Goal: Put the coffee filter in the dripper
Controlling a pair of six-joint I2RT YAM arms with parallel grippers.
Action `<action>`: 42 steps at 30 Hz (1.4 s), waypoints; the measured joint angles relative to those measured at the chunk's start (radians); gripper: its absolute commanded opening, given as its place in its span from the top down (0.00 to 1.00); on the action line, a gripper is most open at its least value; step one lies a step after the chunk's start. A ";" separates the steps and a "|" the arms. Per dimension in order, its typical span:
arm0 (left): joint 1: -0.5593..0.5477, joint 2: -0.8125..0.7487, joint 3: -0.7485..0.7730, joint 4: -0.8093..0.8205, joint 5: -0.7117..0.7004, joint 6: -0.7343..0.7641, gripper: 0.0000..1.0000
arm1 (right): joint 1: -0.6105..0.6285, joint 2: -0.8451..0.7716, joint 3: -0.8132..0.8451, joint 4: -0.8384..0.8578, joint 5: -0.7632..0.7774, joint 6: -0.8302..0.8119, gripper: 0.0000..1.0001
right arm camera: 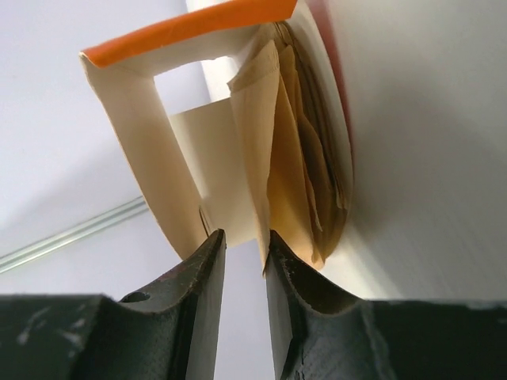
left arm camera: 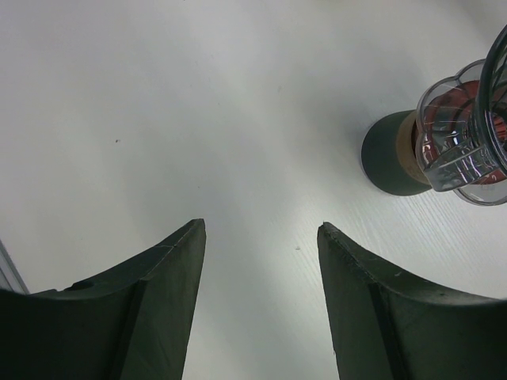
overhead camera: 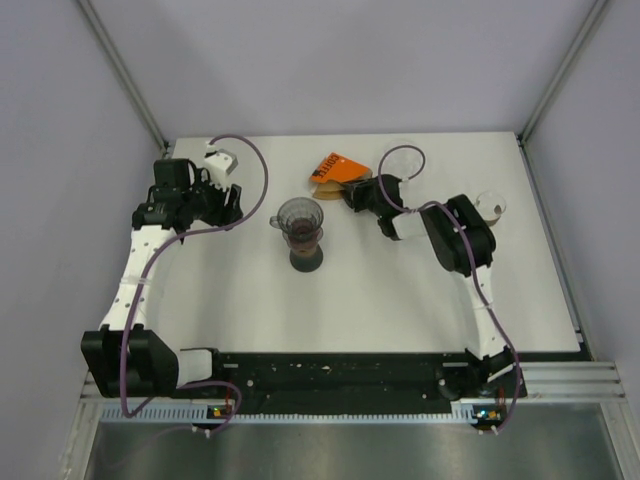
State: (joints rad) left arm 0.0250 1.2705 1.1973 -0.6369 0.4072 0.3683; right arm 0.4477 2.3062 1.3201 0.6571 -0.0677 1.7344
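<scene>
White tabletop (overhead camera: 400,300) fills the middle of the top view, with pale grey walls rising on both sides and my two arm bases bolted along the bottom edge. Just left of centre stands the dripper (overhead camera: 299,216), a clear ribbed cone with a handle. It sits upright on a dark green base (overhead camera: 307,258) that has a tan band around its top. My left gripper (overhead camera: 228,198) hangs in the upper left part of the table, well apart from the dripper and pointing toward it. From the left wrist camera its two dark fingers are spread wide over bare white surface (left arm camera: 261,226), holding nothing, and the dripper (left arm camera: 467,134) and its base (left arm camera: 392,154) show at the right edge of that frame. My right gripper (overhead camera: 350,192) is up at the centre top of the table, pushed against the orange and cream filter box (overhead camera: 335,170), which lies on its side just beside the dripper's far right. Through the right wrist camera I look into the open box (right arm camera: 127,158), where a stack of brown folded papers leans against its right wall. The front coffee filter (right arm camera: 273,142) stands a little out from the rest. My right fingers are drawn close, with only a narrow slit between them (right arm camera: 243,237). The filter's lower edge comes down to the mouth of that slit, next to the right-hand finger. Light shows through the gap, so I am not pinching it, and I cannot tell whether the paper touches the finger.
</scene>
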 measured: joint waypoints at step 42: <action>0.001 -0.010 0.039 -0.047 -0.008 0.023 0.36 | -0.008 -0.506 -0.431 0.055 -0.092 -0.372 1.00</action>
State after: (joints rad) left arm 0.0257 1.2606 1.2362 -0.6838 0.3992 0.3912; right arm 0.4400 1.8000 0.8886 0.7120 -0.1596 1.3624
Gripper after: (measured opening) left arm 0.644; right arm 0.003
